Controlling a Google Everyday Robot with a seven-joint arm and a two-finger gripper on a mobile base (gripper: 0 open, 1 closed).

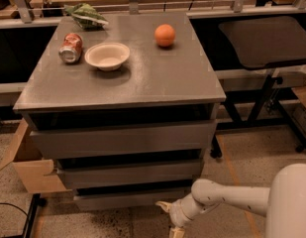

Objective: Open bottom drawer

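The bottom drawer (125,198) is the lowest, shortest grey front of three on the grey cabinet, with a dark gap above it. It looks shut or nearly shut. My gripper (168,219) is at the end of the white arm (227,199), low at the bottom edge of the view, just below and in front of the drawer's right end. One pale finger (162,207) points left toward the drawer front and another (176,231) points down.
The cabinet top (157,78) carries a white bowl (107,55), a tipped soda can (71,47), an orange (165,35) and a green bag (86,14). A cardboard box (31,170) stands left of the cabinet. A dark table (264,38) stands to the right.
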